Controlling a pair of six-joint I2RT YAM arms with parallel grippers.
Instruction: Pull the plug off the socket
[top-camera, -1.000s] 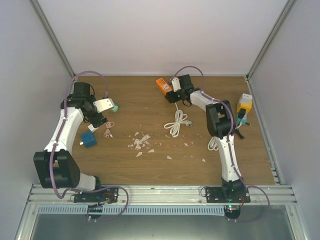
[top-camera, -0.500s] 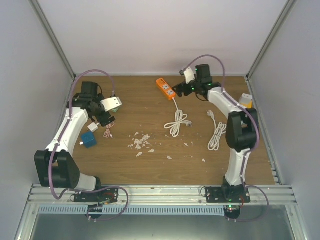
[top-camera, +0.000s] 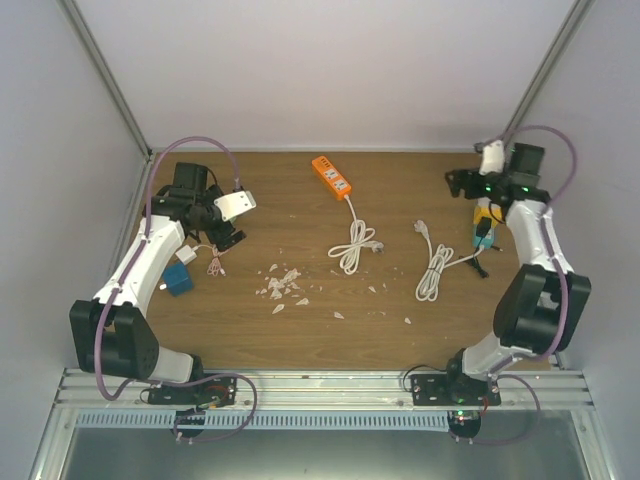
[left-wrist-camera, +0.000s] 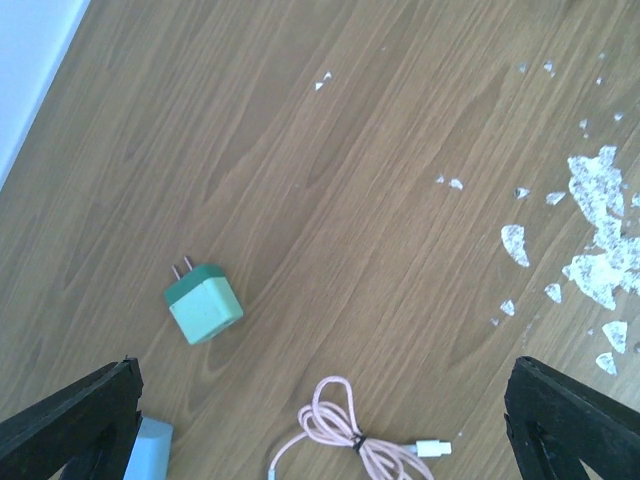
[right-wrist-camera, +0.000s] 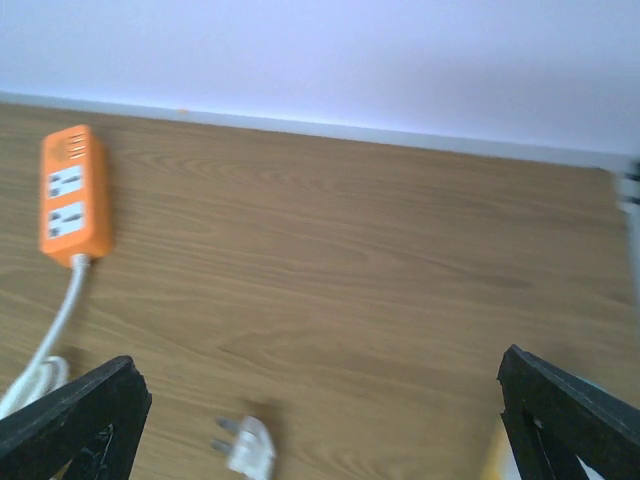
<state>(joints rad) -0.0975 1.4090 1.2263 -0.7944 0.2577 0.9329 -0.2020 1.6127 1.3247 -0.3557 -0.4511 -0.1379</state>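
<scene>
An orange power strip (top-camera: 332, 176) lies at the back middle with its white cord coiled (top-camera: 353, 245); its sockets look empty in the right wrist view (right-wrist-camera: 70, 190). A second white cable (top-camera: 432, 268) lies to the right, its loose white plug (right-wrist-camera: 248, 447) on the wood. A yellow block with a teal piece (top-camera: 485, 222) stands at the far right, below my right arm. My right gripper (top-camera: 458, 183) is open and empty, raised and pointing left; its fingers (right-wrist-camera: 70, 420) frame bare wood. My left gripper (top-camera: 228, 232) is open and empty above a green adapter (left-wrist-camera: 203, 303).
A pink coiled cable (left-wrist-camera: 345, 440) and a blue cube (top-camera: 178, 278) lie by the left gripper. White scraps (top-camera: 282, 283) are scattered in the middle of the table. Grey walls close in the left, back and right sides.
My right arm has swung away from the orange power strip to the far right corner, empty. My left gripper has shifted slightly right and up.
</scene>
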